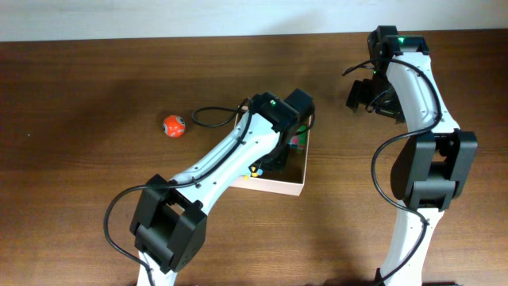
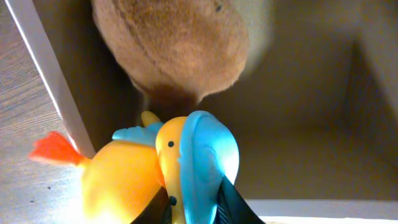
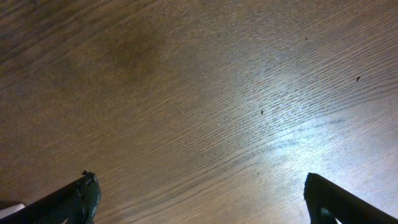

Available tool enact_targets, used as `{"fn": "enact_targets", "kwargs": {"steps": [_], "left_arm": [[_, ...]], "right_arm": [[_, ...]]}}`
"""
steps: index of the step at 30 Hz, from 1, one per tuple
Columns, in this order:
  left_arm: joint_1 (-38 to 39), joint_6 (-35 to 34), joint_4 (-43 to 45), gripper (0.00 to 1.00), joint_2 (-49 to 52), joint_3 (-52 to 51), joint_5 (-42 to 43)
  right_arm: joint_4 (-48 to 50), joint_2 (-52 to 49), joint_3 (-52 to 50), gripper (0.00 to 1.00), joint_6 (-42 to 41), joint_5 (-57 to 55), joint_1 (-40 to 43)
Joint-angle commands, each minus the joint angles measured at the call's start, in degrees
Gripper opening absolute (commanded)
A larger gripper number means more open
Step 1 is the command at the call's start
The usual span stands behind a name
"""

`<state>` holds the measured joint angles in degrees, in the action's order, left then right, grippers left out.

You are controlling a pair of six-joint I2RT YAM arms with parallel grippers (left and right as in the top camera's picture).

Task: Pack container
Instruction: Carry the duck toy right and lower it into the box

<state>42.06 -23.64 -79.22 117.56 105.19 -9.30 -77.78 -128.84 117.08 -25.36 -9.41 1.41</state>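
Observation:
The container (image 1: 279,187) is a shallow white-walled box with a tan inside, lying mid-table under my left arm. In the left wrist view its white wall (image 2: 48,81) runs down the left. My left gripper (image 2: 194,206) is shut on a yellow-and-blue toy (image 2: 199,155) with an orange tail, held above the container's corner by that wall. A brown plush toy (image 2: 174,43) lies on the container's floor just beyond it. My right gripper (image 3: 199,199) stands open over bare table at the back right (image 1: 369,95), with nothing between its fingers.
An orange ball (image 1: 174,125) lies on the table left of the container. Something green (image 1: 298,143) shows in the container at its far right side. My left arm covers most of the box from above.

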Motion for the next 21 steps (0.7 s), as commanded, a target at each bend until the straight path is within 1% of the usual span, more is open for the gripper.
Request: {"fn": "enact_targets", "kwargs": {"steps": [1,2,3,5,6,7,8,15,17,21], "left_arm": [[-0.3,-0.3,0.2,0.36,-0.1,-0.5,-1.5],[-0.3,-0.3,0.3,0.47,-0.1,-0.5,-1.5],[-0.3,-0.3,0.4,0.68,-0.1,-0.5,-1.5],[-0.3,-0.3,0.6,0.83,-0.1,-0.5,-1.5],[-0.3,-0.3,0.8,0.87,-0.1,-0.5,-1.5],[-0.3,-0.3,0.9,0.87,-0.1,-0.5,-1.5],[-0.3,-0.3,1.0,0.92,-0.1,-0.5,-1.5],[-0.3,-0.2,1.5,0.93,-0.1,-0.5,-1.7],[-0.3,0.9,2.2,0.93,-0.1,-0.4,-1.7],[-1.2,1.4,1.7,0.93,-0.2,2.1,-2.8]], "right_arm": [[0.0,0.2,-0.1,0.99,-0.4,-0.3,-0.2],[0.0,0.2,-0.1,0.99,-0.4,-0.3,-0.2],[0.0,0.2,-0.1,0.99,-0.4,-0.3,-0.2],[0.0,0.2,-0.1,0.99,-0.4,-0.3,-0.2],[0.0,0.2,-0.1,0.99,-0.4,-0.3,-0.2],[0.0,0.2,-0.1,0.99,-0.4,-0.3,-0.2],[0.0,0.2,-0.1,0.99,-0.4,-0.3,-0.2],[0.0,0.2,-0.1,0.99,-0.4,-0.3,-0.2],[0.0,0.2,-0.1,0.99,-0.4,-0.3,-0.2],[0.0,0.2,-0.1,0.99,-0.4,-0.3,-0.2]]}}
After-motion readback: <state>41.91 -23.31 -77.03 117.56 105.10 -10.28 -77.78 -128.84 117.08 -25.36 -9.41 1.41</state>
